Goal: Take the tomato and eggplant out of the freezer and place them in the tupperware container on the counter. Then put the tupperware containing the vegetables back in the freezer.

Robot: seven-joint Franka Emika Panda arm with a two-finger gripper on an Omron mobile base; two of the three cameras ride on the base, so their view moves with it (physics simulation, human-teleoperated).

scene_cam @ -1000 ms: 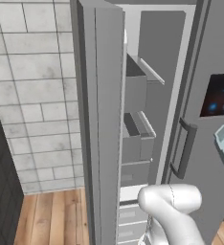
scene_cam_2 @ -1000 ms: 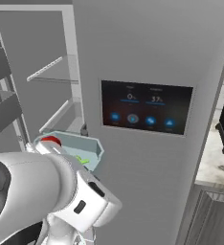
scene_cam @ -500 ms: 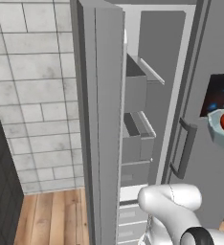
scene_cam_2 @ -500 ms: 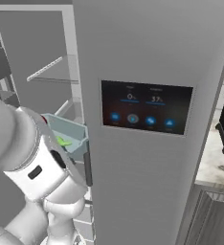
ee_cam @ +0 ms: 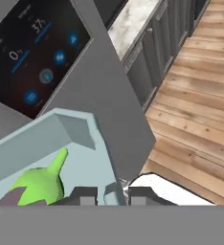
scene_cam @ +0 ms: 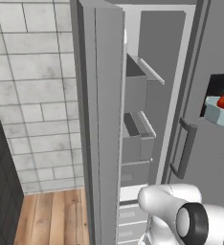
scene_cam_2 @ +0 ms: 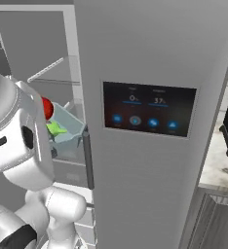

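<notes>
Tupperware container (scene_cam_2: 67, 129) raised; eggplant (ee_cam: 37, 184) in hand view.

Even, flat rendered light, bright with no visible source. Shadows are soft: the freezer (scene_cam: 147, 95) interior is shaded grey at the centre of the left base view, darker under its shelves. The touch panel (scene_cam_2: 149, 109) glows faintly, without glare. All three views are low-resolution and slightly soft; edges look blocky. No lens distortion at the borders.
</notes>
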